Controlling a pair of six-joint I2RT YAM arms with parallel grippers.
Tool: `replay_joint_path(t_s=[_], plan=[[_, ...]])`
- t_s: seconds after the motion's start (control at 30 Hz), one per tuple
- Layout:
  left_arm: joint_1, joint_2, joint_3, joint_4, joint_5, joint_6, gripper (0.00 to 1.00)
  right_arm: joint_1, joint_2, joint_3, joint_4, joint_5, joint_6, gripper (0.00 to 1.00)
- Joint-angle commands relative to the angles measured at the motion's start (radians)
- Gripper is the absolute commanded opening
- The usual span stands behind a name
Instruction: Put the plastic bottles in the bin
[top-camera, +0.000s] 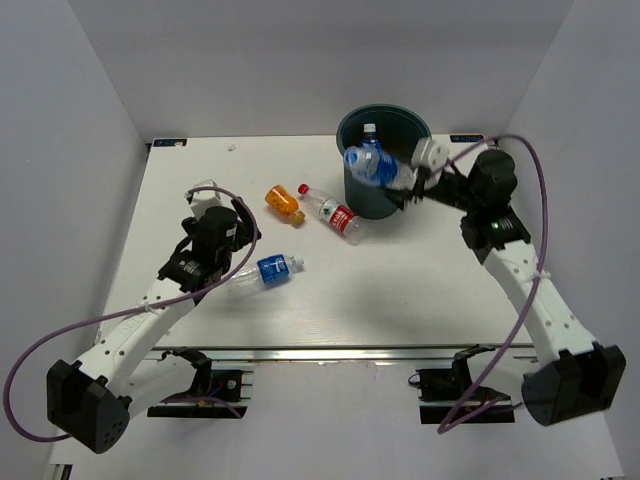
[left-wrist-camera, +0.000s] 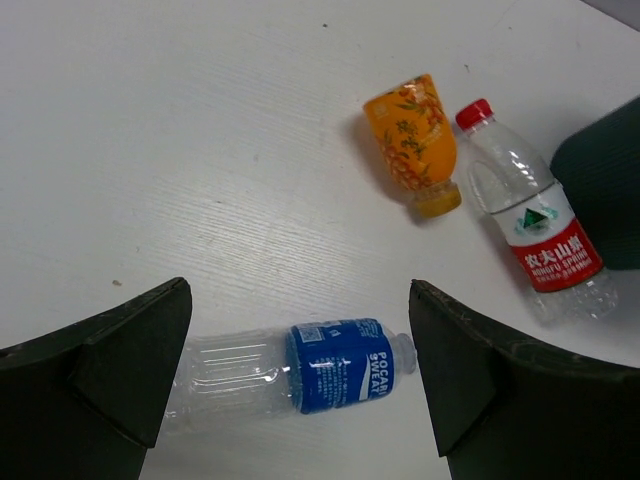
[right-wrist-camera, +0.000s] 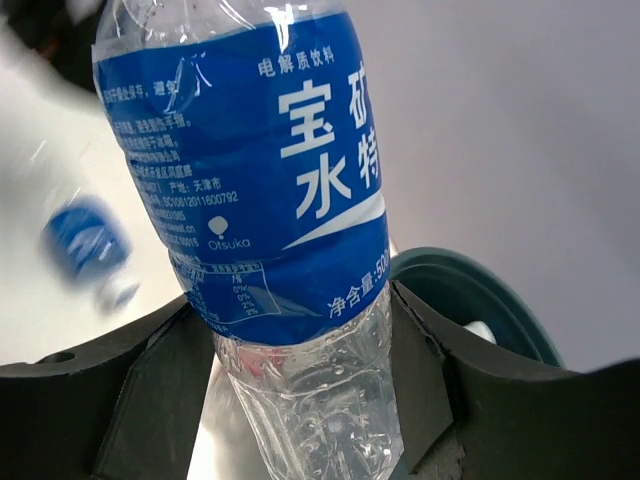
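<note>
R claw (top-camera: 404, 182) is closed on a blue-label btl (top-camera: 370, 163), held tilted at the near-left rim of the bin (top-camera: 362, 200), not clearly over the mouth. If let go here, the rim could be struck and the btl dropped outside, toward the red-label btl (top-camera: 338, 215). The bin might also be nudged by the arm. L claw (left-wrist-camera: 300, 365) is spread wide above a 2nd blue btl (left-wrist-camera: 340, 365), w/ the orange btl (left-wrist-camera: 412, 140) farther off.

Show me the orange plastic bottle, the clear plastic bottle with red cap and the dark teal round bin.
orange plastic bottle (left-wrist-camera: 410, 140), left wrist view, body
clear plastic bottle with red cap (left-wrist-camera: 555, 255), left wrist view, label
dark teal round bin (top-camera: 365, 200), top external view, front wall
</note>
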Motion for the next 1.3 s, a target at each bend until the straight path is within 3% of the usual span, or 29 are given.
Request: replay_joint_path(t_s=[0.0,0.13,0.23,0.33,0.37,0.47,0.6,0.8,1.27], plan=[[0.003,-0.018,-0.011,0.066,0.111,0.086,0.98,0.000,0.122,0.171,0.313,0.248,0.485,0.45],[0.003,0.017,-0.025,0.172,0.327,0.308,0.98,0.000,0.355,0.331,0.324,0.432,0.573,0.49],[0.003,0.028,-0.035,0.201,0.364,0.385,0.98,0.000,0.464,0.472,0.289,0.547,0.592,0.52],[0.003,0.016,-0.064,0.224,0.378,0.437,0.98,-0.005,0.602,0.646,0.136,0.604,0.602,0.64],[0.003,0.009,-0.072,0.241,0.406,0.469,0.98,-0.006,0.656,0.676,0.100,0.605,0.605,0.71],[0.003,0.026,-0.092,0.238,0.499,0.525,0.98,-0.006,0.696,0.693,0.069,0.646,0.613,0.78],[0.003,0.097,-0.124,0.262,0.538,0.542,0.98,-0.014,0.657,0.609,0.115,0.663,0.616,0.89],[0.003,0.285,-0.092,0.247,0.533,0.547,0.98,-0.028,0.562,0.508,0.120,0.695,0.596,0.89],[0.003,0.385,-0.126,0.299,0.647,0.574,0.98,-0.069,0.230,0.204,0.181,0.657,0.616,0.89]])
